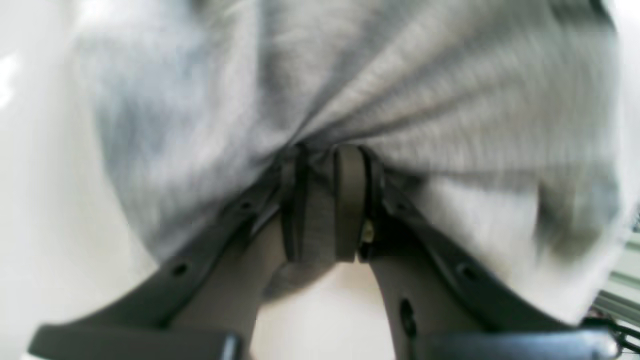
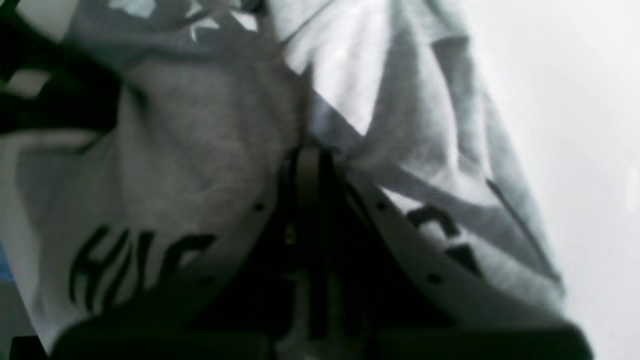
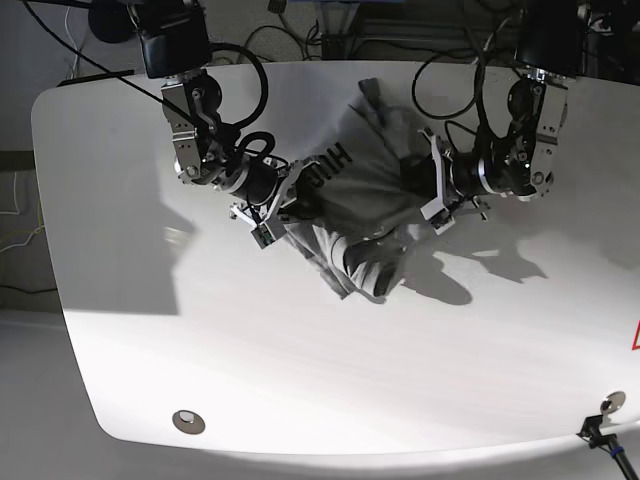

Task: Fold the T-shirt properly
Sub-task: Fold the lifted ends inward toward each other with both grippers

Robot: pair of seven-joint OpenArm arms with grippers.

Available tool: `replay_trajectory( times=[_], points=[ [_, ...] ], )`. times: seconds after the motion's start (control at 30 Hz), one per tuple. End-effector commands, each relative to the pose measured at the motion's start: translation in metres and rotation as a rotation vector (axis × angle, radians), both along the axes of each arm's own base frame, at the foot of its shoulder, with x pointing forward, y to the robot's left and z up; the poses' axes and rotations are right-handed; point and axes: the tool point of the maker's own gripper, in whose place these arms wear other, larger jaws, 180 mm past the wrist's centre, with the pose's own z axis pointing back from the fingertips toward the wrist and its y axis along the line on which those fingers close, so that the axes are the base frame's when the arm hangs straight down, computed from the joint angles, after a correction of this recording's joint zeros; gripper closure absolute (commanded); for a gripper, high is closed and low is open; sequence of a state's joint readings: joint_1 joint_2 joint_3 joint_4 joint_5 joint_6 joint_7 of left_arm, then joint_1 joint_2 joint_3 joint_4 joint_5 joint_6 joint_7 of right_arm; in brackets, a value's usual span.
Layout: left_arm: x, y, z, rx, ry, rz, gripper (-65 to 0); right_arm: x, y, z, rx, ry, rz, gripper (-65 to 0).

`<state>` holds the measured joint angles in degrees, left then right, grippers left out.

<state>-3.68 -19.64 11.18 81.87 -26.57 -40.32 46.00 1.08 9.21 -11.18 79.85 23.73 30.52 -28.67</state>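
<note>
The heather-grey T-shirt (image 3: pixel 365 190) hangs bunched between my two arms above the white table (image 3: pixel 300 370), its lower folds drooping toward the tabletop. Black lettering shows near its left side (image 3: pixel 335 160). My left gripper (image 1: pixel 322 155) is shut on a pinch of grey cloth (image 1: pixel 400 100), seen in the base view on the right (image 3: pixel 428 190). My right gripper (image 2: pixel 310 155) is shut on the shirt next to the black letters (image 2: pixel 140 265), seen in the base view on the left (image 3: pixel 290 190).
Cables (image 3: pixel 450 60) run along the table's far edge behind the arms. A round hole (image 3: pixel 187 421) sits near the front left edge, another fitting (image 3: pixel 612 403) at the front right corner. The shirt casts a shadow (image 3: pixel 450 280) on the table.
</note>
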Motion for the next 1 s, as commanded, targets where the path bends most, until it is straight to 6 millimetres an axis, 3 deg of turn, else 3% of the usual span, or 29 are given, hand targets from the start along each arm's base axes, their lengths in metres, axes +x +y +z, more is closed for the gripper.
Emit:
replay_trajectory(
  times=[0.0,0.13,0.27,0.4,0.5,0.6,0.7,0.87,0.97],
  points=[
    [0.023,0.006,0.015,-0.016,-0.057,0.025,-8.4,-0.005,0.004,0.007,-0.001,-0.017,0.021,-2.5],
    [0.051,0.009,0.033,-0.03,-0.117,0.041,-8.4,-0.01,0.005,0.015,0.006,-0.03,-0.016,-2.5],
    [0.056,0.002,0.062,-0.03,-0.209,0.002,-8.4,0.002,0.008,0.042,0.014,-0.111,-0.007,-2.5],
    [0.031,-0.018,0.078,-0.05,-0.265,-0.061,-8.4,0.022,0.01,0.072,-0.017,-0.181,0.022,-2.6],
    [-0.001,-0.032,0.078,-0.07,-0.26,-0.102,-8.4,0.033,0.011,0.08,-0.022,-0.202,0.026,-2.6],
    [-0.032,-0.041,0.069,-0.088,-0.216,-0.121,-8.4,0.041,0.009,0.071,-0.03,-0.178,0.02,-2.8],
    [-0.049,-0.045,0.057,-0.107,-0.167,-0.115,-8.4,0.043,0.005,0.056,-0.041,-0.135,0.012,-2.8],
    [-0.058,-0.037,0.031,-0.097,-0.085,-0.083,-8.4,0.045,-0.002,0.034,-0.004,-0.107,-0.038,-2.6],
    [-0.046,-0.026,0.018,-0.078,-0.053,-0.053,-8.4,0.041,-0.008,0.02,-0.011,-0.073,-0.053,-2.6]
  ],
)
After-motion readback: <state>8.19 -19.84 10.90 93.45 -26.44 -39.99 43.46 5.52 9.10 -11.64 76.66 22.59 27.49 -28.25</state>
